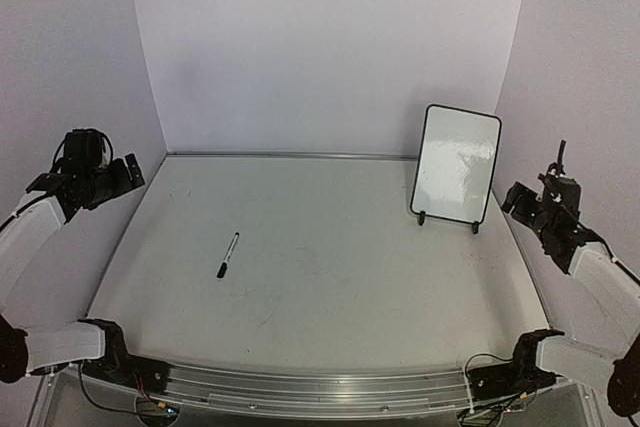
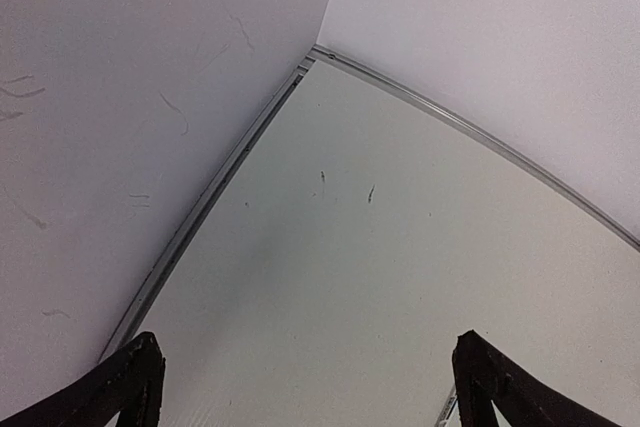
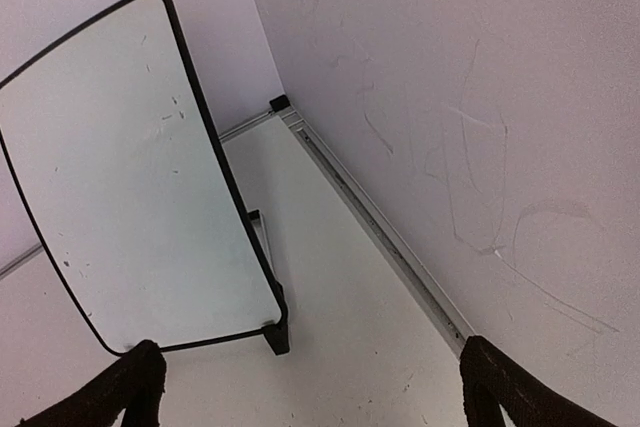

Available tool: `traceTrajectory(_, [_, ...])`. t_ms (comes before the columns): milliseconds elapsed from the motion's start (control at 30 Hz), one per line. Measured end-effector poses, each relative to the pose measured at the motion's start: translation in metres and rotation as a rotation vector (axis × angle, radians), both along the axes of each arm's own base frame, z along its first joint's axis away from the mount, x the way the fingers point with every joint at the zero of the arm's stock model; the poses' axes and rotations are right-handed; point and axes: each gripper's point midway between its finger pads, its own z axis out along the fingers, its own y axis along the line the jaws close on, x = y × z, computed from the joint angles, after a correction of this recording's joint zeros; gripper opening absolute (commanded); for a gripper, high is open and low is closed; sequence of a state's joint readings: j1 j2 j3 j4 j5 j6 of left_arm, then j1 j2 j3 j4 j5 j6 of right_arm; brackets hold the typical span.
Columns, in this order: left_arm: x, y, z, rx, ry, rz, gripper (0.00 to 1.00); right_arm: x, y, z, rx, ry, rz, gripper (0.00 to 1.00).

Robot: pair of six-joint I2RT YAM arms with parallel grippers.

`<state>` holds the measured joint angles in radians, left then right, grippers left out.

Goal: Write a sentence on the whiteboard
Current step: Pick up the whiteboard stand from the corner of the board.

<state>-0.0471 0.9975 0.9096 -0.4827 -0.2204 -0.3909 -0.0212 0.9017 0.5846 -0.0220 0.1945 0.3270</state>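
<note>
Pale lilac walls [image 1: 330, 37] on three sides of a scuffed off-white table [image 1: 330, 287], with a metal seam along the join.

Far right of the table, close to the right wall: the whiteboard [image 1: 457, 162], upright on two little black feet [image 1: 423, 217] and tilted back a little. Thin black frame, rounded corners, glossy face turned toward the arms. Blank apart from a few faint specks (no lettering on it yet).

Left of centre, well apart from the board: a black marker [image 1: 228, 255], lying flat on the bare surface.

Left gripper [image 2: 305, 357]: raised at the table's left edge, fingers spread wide, nothing between them, only table and wall seam below.

Right gripper [image 3: 310, 357]: raised at the right edge, just beside the board, fingers likewise spread wide and empty, looking down on the board's lower corner and one foot.

Handling, as a judgement: appears thin, stiff and light, with a slick face. Probably slides or tips back on those small feet under the push of a pen tip, so needs steadying. Best held by the black frame, at a side edge or top corner, clear of the writing area; nearest for that, the right gripper. Marker slim and round, likely to roll; best pinched across the barrel near mid-length
</note>
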Motion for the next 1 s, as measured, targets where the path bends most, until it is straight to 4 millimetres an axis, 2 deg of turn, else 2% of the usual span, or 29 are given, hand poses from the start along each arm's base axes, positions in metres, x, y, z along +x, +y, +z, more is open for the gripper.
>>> traceTrajectory(100, [0.000,-0.003,0.020,0.007,0.012,-0.023,0.99,0.002,0.006,-0.013,0.005,0.075,0.036,0.98])
traceTrajectory(300, [0.010,-0.014,0.082,0.056,-0.044,-0.131,0.99,0.012,0.018,-0.032,0.019,0.193,0.116,0.98])
traceTrajectory(367, [0.011,-0.018,0.090,0.083,-0.056,-0.169,0.99,0.015,0.021,-0.044,0.030,0.236,0.132,0.96])
traceTrajectory(467, [0.011,-0.023,0.083,0.112,-0.039,-0.222,0.99,0.017,0.023,-0.070,0.047,0.320,0.143,0.88])
traceTrajectory(600, [0.012,-0.036,0.053,0.113,0.000,-0.314,1.00,0.025,0.026,-0.106,0.063,0.446,0.159,0.72])
traceTrajectory(733, [0.010,-0.046,0.025,0.099,0.046,-0.382,0.99,0.037,0.031,-0.135,0.084,0.542,0.185,0.65])
traceTrajectory(1000, [0.013,-0.060,0.023,0.079,0.019,-0.460,0.99,0.067,0.034,-0.156,0.076,0.594,0.223,0.46])
